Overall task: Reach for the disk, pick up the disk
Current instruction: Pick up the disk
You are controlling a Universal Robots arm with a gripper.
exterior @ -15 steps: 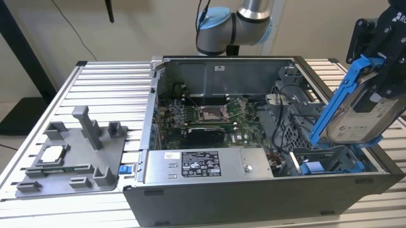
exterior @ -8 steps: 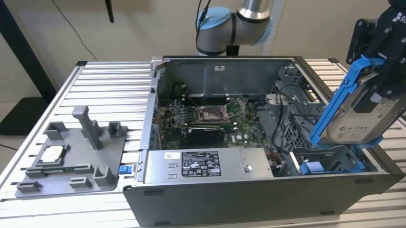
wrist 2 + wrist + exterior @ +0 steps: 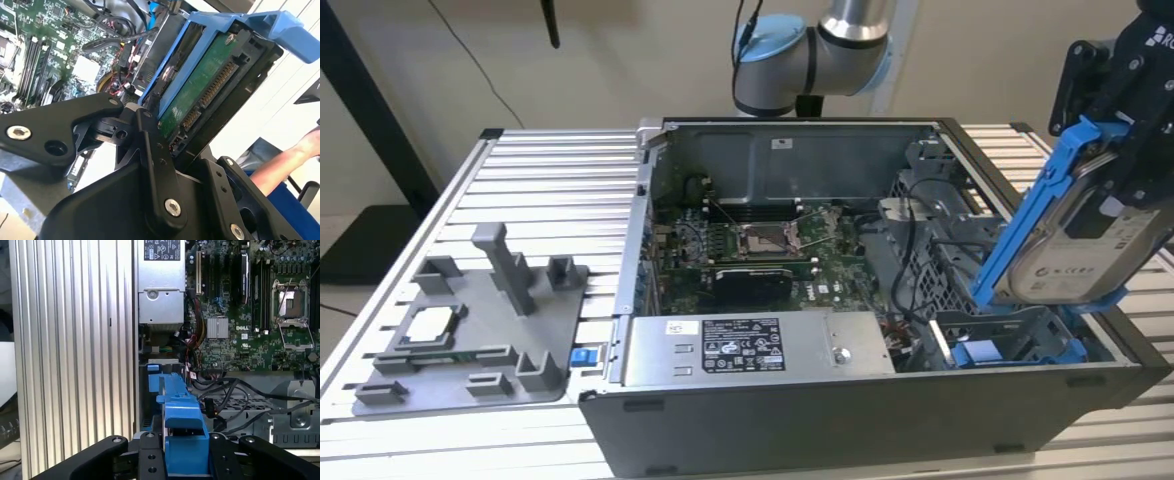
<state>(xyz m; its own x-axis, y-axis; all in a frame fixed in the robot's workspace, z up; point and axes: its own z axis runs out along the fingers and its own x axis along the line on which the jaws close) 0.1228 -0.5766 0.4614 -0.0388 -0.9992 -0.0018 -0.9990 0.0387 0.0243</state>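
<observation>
We find the black two-fingered gripper (image 3: 1107,215) clamped on the disk (image 3: 1070,250), a flat silver-grey metal hard drive with a white label, framed by blue plastic rails. The disk hangs tilted, lifted clear above the open dark grey metal computer case (image 3: 854,420), over the case's corner at the exterior view's right. In the second wrist view we see the disk's green circuit board underside (image 3: 207,85) held between the black fingers (image 3: 150,150); in the first wrist view its blue rail (image 3: 182,440) sits between them. Inside the case lie a green motherboard (image 3: 761,250) and a silver power supply box (image 3: 754,345). The case stands on a ribbed aluminium table (image 3: 534,180); near the table's edge at the exterior view's left lies a grey plastic fixture tray (image 3: 474,330). A person's forearm (image 3: 285,162) shows in the second wrist view.
</observation>
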